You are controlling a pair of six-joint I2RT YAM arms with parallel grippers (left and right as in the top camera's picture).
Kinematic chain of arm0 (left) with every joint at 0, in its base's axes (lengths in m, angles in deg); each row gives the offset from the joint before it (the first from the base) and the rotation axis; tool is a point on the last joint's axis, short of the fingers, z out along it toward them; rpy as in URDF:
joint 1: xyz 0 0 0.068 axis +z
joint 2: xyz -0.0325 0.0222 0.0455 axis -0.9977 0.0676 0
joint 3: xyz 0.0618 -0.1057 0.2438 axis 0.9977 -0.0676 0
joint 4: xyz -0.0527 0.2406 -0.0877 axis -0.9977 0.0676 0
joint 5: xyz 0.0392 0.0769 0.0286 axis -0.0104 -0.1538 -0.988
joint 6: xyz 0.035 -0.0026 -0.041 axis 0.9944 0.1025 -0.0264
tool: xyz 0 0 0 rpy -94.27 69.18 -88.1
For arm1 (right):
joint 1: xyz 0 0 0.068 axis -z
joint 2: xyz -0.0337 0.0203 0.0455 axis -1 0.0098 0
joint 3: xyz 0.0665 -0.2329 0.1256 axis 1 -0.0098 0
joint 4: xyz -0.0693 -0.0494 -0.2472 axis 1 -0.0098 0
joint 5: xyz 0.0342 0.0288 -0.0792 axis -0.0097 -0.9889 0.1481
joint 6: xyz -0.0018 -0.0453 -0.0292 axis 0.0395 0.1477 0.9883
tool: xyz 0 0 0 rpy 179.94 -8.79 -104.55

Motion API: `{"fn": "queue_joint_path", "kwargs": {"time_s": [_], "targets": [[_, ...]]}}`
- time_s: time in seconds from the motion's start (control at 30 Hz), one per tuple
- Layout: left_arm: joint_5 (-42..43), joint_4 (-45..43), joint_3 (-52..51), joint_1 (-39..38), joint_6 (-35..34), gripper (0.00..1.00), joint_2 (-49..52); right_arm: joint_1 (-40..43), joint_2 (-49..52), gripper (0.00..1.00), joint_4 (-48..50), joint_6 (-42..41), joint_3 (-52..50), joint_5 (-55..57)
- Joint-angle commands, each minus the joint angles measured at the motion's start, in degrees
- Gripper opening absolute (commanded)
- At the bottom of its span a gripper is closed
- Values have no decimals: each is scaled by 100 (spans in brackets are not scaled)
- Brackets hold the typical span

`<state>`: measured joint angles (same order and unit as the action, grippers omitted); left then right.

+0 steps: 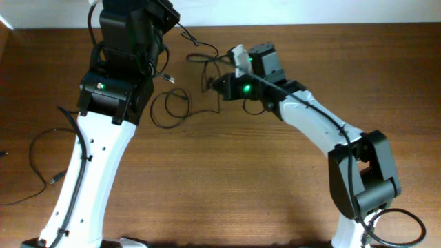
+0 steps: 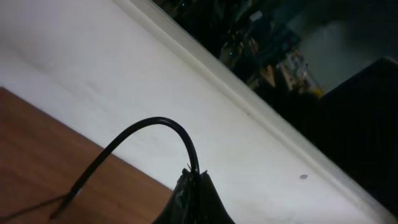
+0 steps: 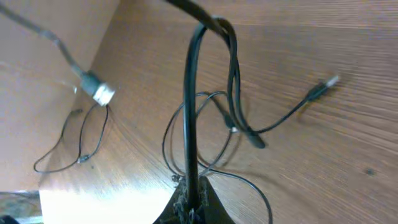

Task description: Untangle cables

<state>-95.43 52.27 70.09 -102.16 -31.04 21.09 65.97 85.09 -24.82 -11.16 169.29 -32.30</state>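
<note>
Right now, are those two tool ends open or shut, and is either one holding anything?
Left tool: closed, pinching an arching black cable.
Right tool: closed, gripping a straight black cable.

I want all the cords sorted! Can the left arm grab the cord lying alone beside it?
Probably not yet. The left claw is shut on another cable and lifted high, so it seems busy. Nothing covers the lone cord, so after letting go the arm could likely reach it.
</note>
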Motion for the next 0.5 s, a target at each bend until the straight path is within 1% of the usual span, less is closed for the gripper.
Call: {"fn": "queue_joint_path", "kwargs": {"time_s": [0.0, 0.03, 0.07, 0.1, 0.17, 0.2, 0.23, 0.27, 0.3, 0.4, 0.47], "targets": [[-101, 229, 131, 46, 1460, 0, -13, 501, -599, 4, -774, -140, -9, -334], [-101, 339, 131, 46, 1823, 0, -15, 629, -789, 4, -1071, -136, -9, -297], [-103, 557, 131, 48, 2358, 0, -13, 852, -1108, 4, -1517, -24, -9, -254], [-103, 675, 131, 57, 2643, 0, -13, 1036, -1335, 4, -1838, 81, -9, -195], [-105, 872, 131, 129, 3233, 0, -13, 1499, -1917, 4, -2723, 129, -9, 269], [-105, 909, 131, 184, 3412, 0, -13, 1773, -2199, 4, -3185, 323, -9, 516], [-107, 935, 131, 282, 3563, 0, -13, 1987, -2378, 4, -3506, 413, -9, 713], [-105, 984, 131, 455, 3659, 0, -13, 2376, -2618, 4, -4033, 568, -9, 1049], [-103, 1012, 131, 568, 3657, 0, -13, 2614, -2691, 4, -4336, 688, -9, 1226], [-101, 992, 131, 962, 3657, 0, -13, 3193, -2658, 4, -5029, 962, -9, 1554], [-103, 960, 131, 1139, 3729, 0, -13, 3432, -2612, 4, -5283, 1029, -9, 1757]]}}
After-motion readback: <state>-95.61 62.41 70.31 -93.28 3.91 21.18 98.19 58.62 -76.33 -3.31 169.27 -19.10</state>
